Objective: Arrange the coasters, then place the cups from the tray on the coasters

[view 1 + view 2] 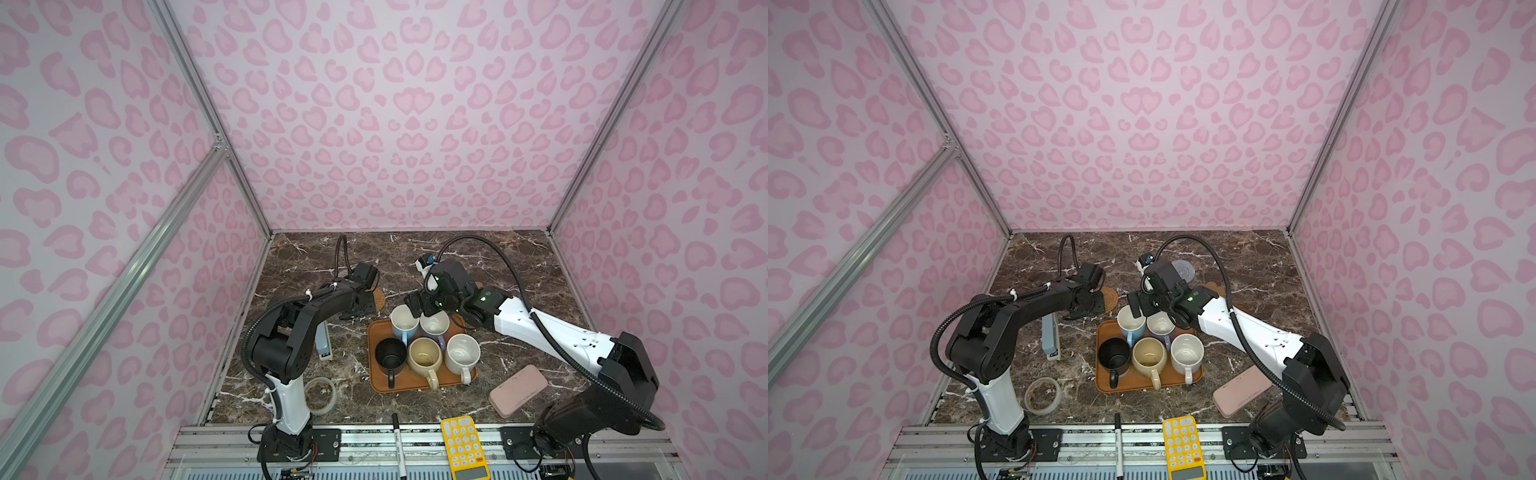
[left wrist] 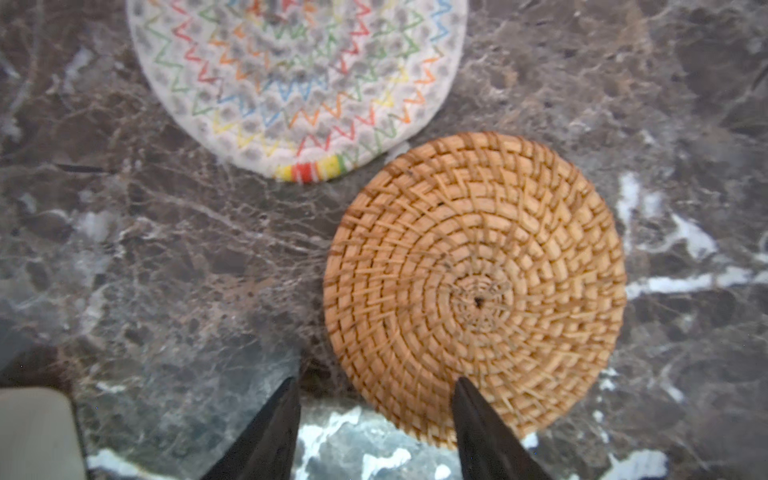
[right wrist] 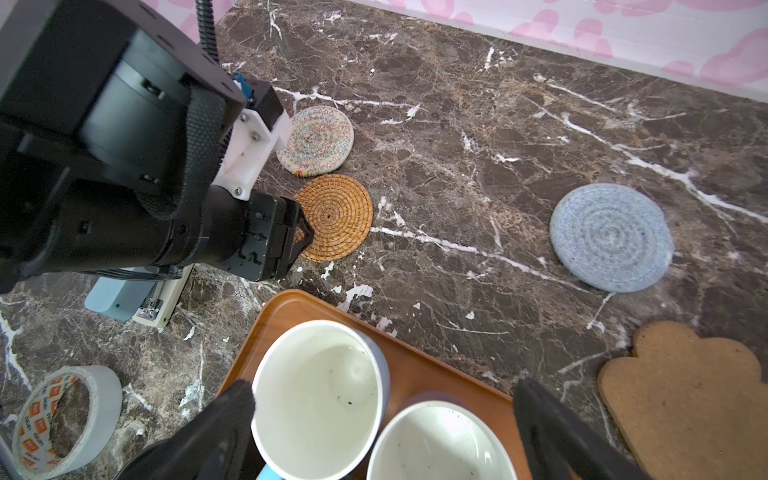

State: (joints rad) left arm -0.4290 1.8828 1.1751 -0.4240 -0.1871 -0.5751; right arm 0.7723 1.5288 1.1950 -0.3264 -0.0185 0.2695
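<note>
The orange-brown tray holds the light blue cup, lavender cup, black cup, cream-yellow cup and white speckled cup. My right gripper hangs open above the light blue and lavender cups, holding nothing. Behind the tray lie the orange-tan coaster, the cream woven coaster, the grey-blue coaster and the cork flower coaster. My left gripper is open low over the marble. One finger overlaps the orange-tan coaster's edge, the other stands beside it.
A clear tape roll and a pale blue stapler lie left of the tray. A pink flat case lies to its right. A yellow calculator and a marker rest on the front rail.
</note>
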